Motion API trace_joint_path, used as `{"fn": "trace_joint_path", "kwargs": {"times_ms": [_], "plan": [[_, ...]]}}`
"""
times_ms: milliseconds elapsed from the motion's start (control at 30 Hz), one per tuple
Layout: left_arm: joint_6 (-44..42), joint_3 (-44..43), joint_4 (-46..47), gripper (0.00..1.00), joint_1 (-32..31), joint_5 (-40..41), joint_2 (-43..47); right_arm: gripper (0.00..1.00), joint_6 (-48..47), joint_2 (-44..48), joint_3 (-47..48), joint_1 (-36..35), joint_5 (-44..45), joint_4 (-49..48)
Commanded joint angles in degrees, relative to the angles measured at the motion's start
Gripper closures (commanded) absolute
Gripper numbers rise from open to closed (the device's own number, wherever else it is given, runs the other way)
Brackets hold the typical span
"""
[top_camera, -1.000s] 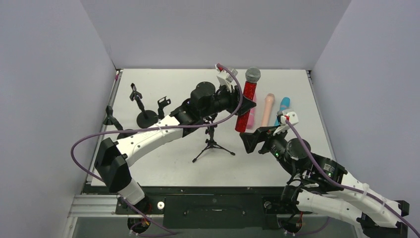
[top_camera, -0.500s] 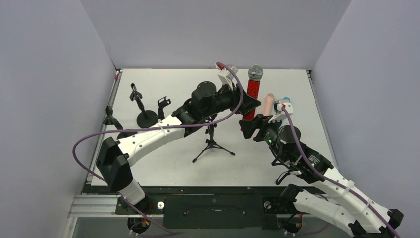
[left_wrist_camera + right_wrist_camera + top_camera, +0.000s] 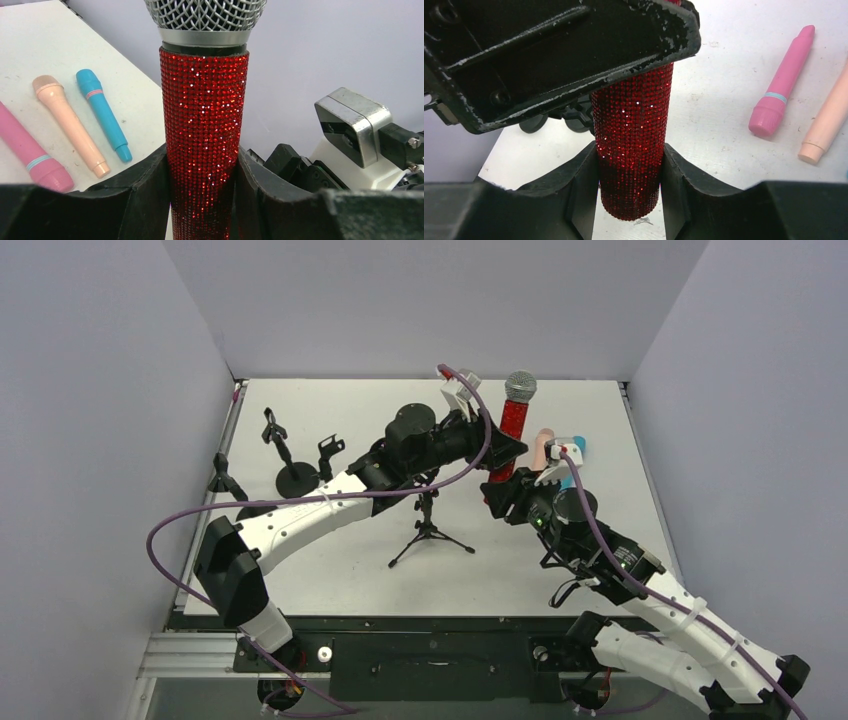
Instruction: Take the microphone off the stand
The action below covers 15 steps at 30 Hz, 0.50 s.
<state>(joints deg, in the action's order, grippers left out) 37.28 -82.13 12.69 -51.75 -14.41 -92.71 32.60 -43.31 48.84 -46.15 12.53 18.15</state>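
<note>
Red glittery mesh-headed microphone (image 3: 513, 426) — I'm grasping it with both: left gripper (image 3: 201, 156) clenched above, right gripper (image 3: 629, 150) clamped below.

No legible text, labels, brands or numbers on anything visible.

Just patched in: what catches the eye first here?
A red glittery microphone with a silver mesh head is held roughly upright above the white table, the left pincer clamped round its middle and the right pincer closed on its lower end. A pink toy microphone, a peach one and a blue one lie on the table beside it. A black tripod stand sits under the left arm.
</note>
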Motion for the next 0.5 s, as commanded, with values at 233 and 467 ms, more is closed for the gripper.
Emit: {"fn": "trace_joint_path", "kwargs": {"times_ms": [233,467], "plan": [[-8.8,-5.7,-6.8,0.03,2.0,3.4,4.8,1.00,2.0,-0.2,5.9,2.5,6.1,9.9],[-11.6,-0.1,-9.2,0.04,3.1,8.2,13.0,1.00,0.2,-0.3,7.9,14.4,4.5,17.6]]}}
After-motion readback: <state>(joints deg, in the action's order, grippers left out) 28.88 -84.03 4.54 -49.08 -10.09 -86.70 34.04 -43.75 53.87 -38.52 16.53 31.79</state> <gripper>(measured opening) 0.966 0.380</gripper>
